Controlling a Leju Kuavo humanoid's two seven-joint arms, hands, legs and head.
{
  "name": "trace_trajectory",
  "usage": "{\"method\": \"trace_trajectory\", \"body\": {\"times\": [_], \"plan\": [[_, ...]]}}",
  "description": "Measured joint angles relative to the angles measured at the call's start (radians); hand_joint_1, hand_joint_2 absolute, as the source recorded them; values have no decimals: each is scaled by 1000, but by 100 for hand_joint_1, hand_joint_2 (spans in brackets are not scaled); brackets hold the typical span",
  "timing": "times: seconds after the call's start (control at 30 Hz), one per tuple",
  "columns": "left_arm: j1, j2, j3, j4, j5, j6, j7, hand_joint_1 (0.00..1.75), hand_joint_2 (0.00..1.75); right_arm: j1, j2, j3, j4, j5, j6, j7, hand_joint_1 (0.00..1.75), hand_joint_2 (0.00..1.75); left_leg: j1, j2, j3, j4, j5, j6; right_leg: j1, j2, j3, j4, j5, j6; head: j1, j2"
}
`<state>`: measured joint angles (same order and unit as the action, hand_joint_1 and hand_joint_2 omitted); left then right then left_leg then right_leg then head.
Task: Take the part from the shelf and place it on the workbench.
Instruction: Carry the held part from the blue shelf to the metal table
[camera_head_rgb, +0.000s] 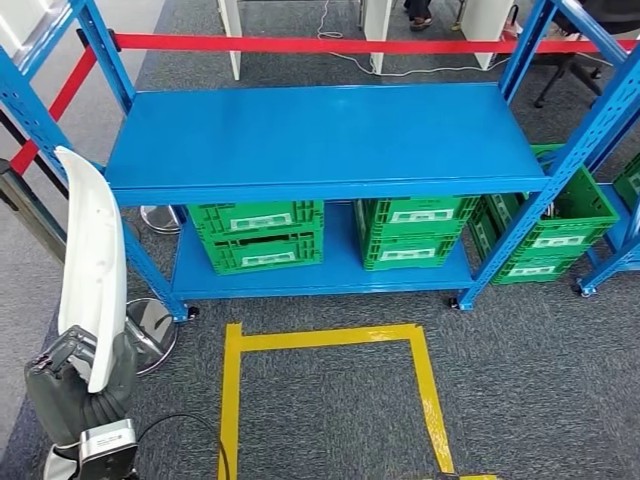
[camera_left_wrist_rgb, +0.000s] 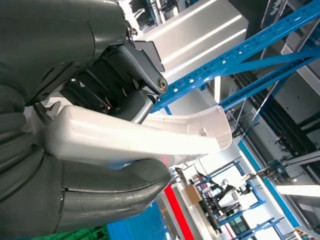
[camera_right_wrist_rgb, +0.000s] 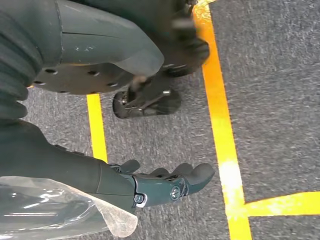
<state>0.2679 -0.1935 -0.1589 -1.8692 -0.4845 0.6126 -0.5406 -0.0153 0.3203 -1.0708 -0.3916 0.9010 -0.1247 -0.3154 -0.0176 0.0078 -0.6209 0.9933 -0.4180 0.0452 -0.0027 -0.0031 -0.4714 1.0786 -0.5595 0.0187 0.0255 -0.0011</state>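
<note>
Left robot hand (camera_head_rgb: 72, 365) grips the upright part (camera_head_rgb: 94, 260).

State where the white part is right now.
In the head view the white part stands upright at lower left, held in the left hand, beside the blue shelf.

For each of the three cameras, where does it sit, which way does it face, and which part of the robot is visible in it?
Head view: high on the body, facing forward and down at the blue shelf and green crates; left hand holds the white part.
Left wrist view: behind the left hand, looking along the part up at blue racking.
Right wrist view: behind the right hand, facing the carpet and yellow tape.
Shared: head and left wrist views both show the part.
</note>
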Motion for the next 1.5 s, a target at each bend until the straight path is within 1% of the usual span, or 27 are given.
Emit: {"method": "trace_trajectory", "body": {"times": [0.07,0.1,0.17,0.23,0.3,0.33,0.37,0.4,0.47,0.53,0.6,0.67,0.7,0.8,0.83,0.87,0.93,1.0,1.03,1.1,1.17,1.2,1.3,1.37,1.4,1.43,1.5], "plan": [[0,-1,1,0,0,0,-1,175,175,-4,2,0,-3,1,1,-1,0,175,-3,2,-9,2,22,-7,8,1,85,-131,-26,-11,0,0],[0,-1,2,0,1,0,-2,175,175,-4,3,-1,-4,2,3,-1,0,175,-5,3,-13,3,33,-11,10,1,96,-159,-29,-13,0,0],[2,-1,3,1,7,-2,-9,175,175,1,7,-2,-4,4,12,-3,0,175,-3,2,-24,7,29,-23,6,-2,76,-158,-16,-18,1,0],[6,0,5,1,17,-5,-20,175,175,6,9,-5,-5,7,23,-7,0,175,3,-2,-38,63,-56,-40,2,-8,47,-154,6,-28,-2,0],[7,1,7,1,24,-12,-28,175,175,7,9,-6,-5,9,35,-15,0,175,11,-3,-50,180,-165,-55,2,-11,16,-146,28,-34,-4,0],[7,1,8,1,27,-16,-31,175,175,7,9,-7,-5,9,42,-19,0,175,14,-3,-50,237,-187,-60,2,-12,-1,-139,38,-33,-5,0],[6,2,9,2,29,-20,-34,175,175,6,9,-8,-5,10,51,-23,0,175,17,-3,-43,275,-180,-63,2,-14,-20,-130,47,-32,-5,0],[6,2,10,2,31,-25,-37,175,175,6,9,-8,-5,11,60,-25,0,175,20,-3,-25,283,-152,-65,2,-15,-40,-118,55,-31,-5,0],[5,3,13,2,33,-34,-41,175,175,7,10,-10,-5,15,75,-22,0,175,24,-4,50,204,-100,-65,1,-16,-81,-93,67,-24,-5,0],[0,2,14,3,34,-41,-44,175,175,6,10,-13,-5,20,82,-13,0,175,23,-5,135,72,-113,-56,2,-15,-109,-73,79,-15,-4,0],[-5,2,14,5,39,-42,-47,175,175,6,10,-18,-5,24,80,-7,0,175,17,-6,165,8,-136,-43,2,-15,-125,-68,97,-5,-4,0],[-11,1,14,8,46,-43,-50,175,175,6,10,-25,-5,27,70,1,0,175,20,-3,152,-5,-126,-27,0,-12,-141,-65,100,6,-4,0],[-14,0,14,9,49,-44,-50,175,175,6,9,-29,-5,27,62,6,0,175,22,-1,143,-9,-118,-18,0,-9,-152,-51,78,11,-2,0],[-20,-3,14,12,53,-53,-50,175,175,5,8,-42,-4,27,42,20,0,175,21,2,107,-8,-91,-3,-2,-2,-192,90,-51,19,3,0],[-22,-4,14,13,53,-55,-50,175,175,5,8,-47,-4,26,37,23,0,175,18,3,94,-6,-82,-2,-2,-2,-200,148,-74,19,3,0],[-24,-4,14,15,54,-55,-50,175,175,4,7,-52,-4,25,34,24,0,175,16,4,80,-3,-72,-2,-1,-2,-200,189,-73,19,3,0],[-28,-5,14,19,56,-56,-50,175,175,3,7,-59,-4,25,29,26,0,175,10,6,52,2,-54,-2,0,-1,-160,183,-10,13,3,0],[-30,-6,14,21,60,-56,-50,175,175,2,7,-65,-4,26,26,22,0,175,5,5,33,8,-39,-5,1,1,-63,57,32,6,2,0],[-31,-6,14,22,63,-56,-51,175,175,1,7,-67,-4,25,25,16,0,175,3,5,26,10,-31,-8,3,2,-12,-20,25,4,2,0],[-36,-6,14,24,66,-57,-51,175,175,-1,7,-75,-4,15,29,-6,0,175,2,6,15,12,-11,-16,7,5,41,-113,-1,3,2,0],[-40,-7,14,27,74,-63,-51,175,175,-1,7,-85,-2,3,39,-37,0,175,3,4,4,12,-3,-26,5,4,31,-127,7,1,2,0],[-40,-6,14,29,82,-70,-52,175,175,-2,6,-90,0,-2,47,-51,0,175,4,2,-3,21,-19,-32,3,3,24,-128,15,-5,0,0],[-41,-5,14,36,107,-93,-52,175,175,-3,2,-102,1,-8,67,-84,0,175,12,-2,-45,173,-146,-49,3,-2,-11,-116,38,-28,-6,0],[-41,-4,15,41,115,-102,-52,175,175,-4,0,-108,1,-9,71,-90,0,175,16,-2,-64,290,-197,-54,6,-4,-42,-96,46,-32,-7,0],[-41,-4,15,44,117,-105,-52,175,175,-4,-1,-110,1,-9,72,-91,0,175,17,-2,-52,301,-194,-54,7,-3,-57,-85,49,-33,-7,0],[-42,-4,15,47,118,-107,-52,175,175,-5,-2,-111,1,-9,73,-91,0,175,17,-3,-21,270,-175,-51,9,-2,-71,-75,51,-33,-7,0],[-44,-4,15,50,118,-109,-53,175,175,-6,-2,-114,2,-9,74,-92,0,175,15,-8,66,139,-134,-33,12,1,-92,-59,57,-32,-6,0]]}}
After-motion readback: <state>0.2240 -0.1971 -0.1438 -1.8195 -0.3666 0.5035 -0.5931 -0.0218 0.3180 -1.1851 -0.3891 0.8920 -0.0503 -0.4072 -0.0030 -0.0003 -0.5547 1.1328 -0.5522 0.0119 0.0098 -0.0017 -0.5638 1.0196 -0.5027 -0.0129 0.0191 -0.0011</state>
